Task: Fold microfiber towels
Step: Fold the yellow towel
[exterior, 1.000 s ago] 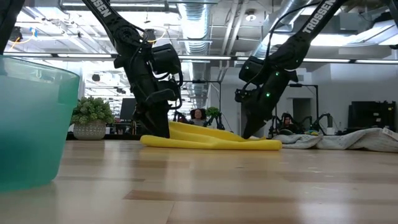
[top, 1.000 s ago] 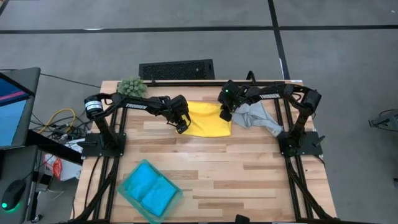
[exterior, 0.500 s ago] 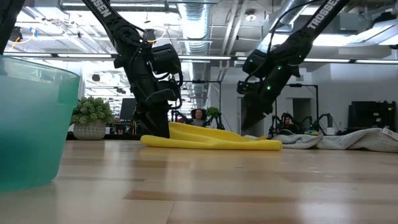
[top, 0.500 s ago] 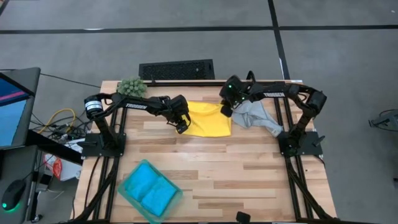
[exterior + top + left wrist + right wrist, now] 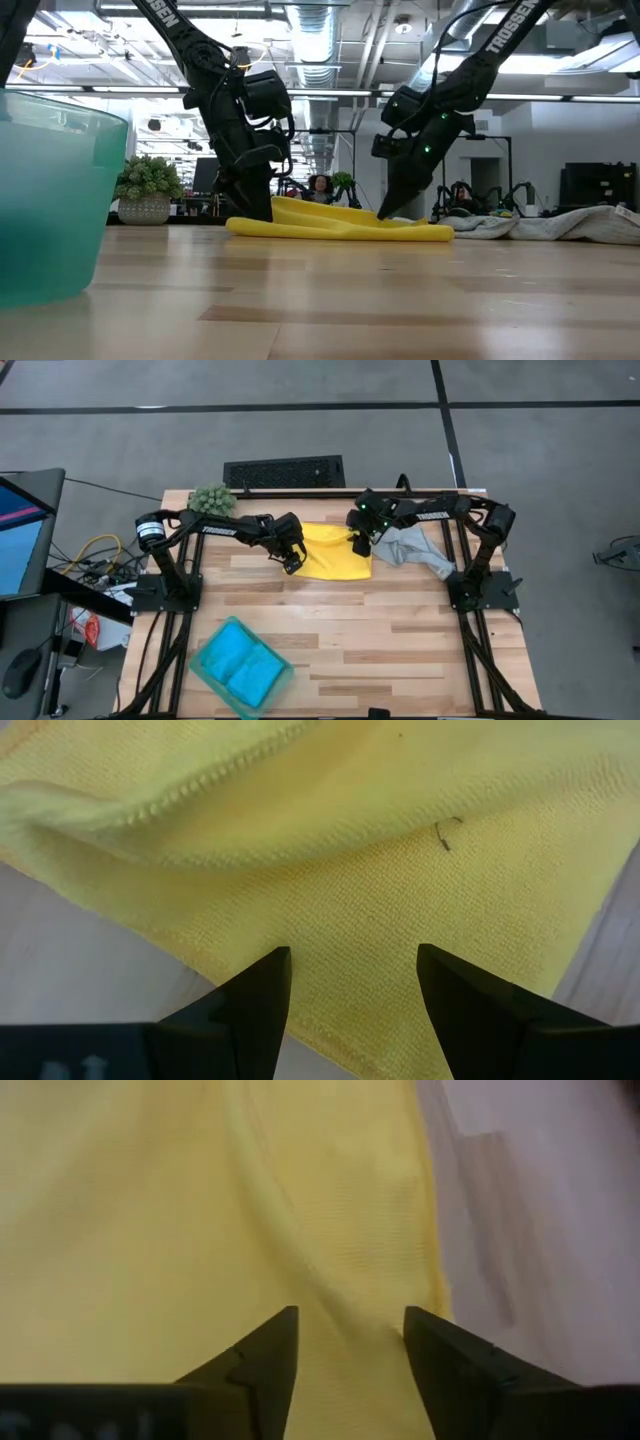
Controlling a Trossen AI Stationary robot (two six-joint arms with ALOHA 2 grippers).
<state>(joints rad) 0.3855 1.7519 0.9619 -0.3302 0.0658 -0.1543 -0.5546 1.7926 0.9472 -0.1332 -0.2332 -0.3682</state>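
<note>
A yellow microfiber towel (image 5: 335,552) lies rumpled and partly folded on the wooden table (image 5: 380,630) at the far middle. My left gripper (image 5: 292,563) stands open at its near-left corner, slanting down, with yellow cloth (image 5: 350,890) between the fingertips. My right gripper (image 5: 357,546) is open at the towel's right end, with a raised fold (image 5: 300,1250) running between its fingers. A light grey towel (image 5: 415,548) lies crumpled just to the right of it. Bright blue towels (image 5: 245,665) lie in a teal bin. My left gripper (image 5: 255,212) reaches down to the yellow towel's left end, its open fingers (image 5: 255,990) astride the cloth near the hemmed edge (image 5: 200,960). Nothing is pinched; whether the tips press the cloth I cannot tell. My right gripper (image 5: 385,212) has its open fingers (image 5: 270,1350) slanting down onto the towel near its right edge (image 5: 435,1270). Nothing is pinched; I cannot tell whether they touch it.
The teal bin (image 5: 205,660) sits at the near left and fills the low view's left side (image 5: 50,200). A fuzzy green plant ball (image 5: 212,500) sits at the far left corner. A black grille (image 5: 283,472) lies beyond the far edge. The near half of the table is mostly bare wood.
My right gripper has risen a little off the yellow towel's right end, then come down again slightly farther toward the table's left, rolling a little. The towel lies as before.
</note>
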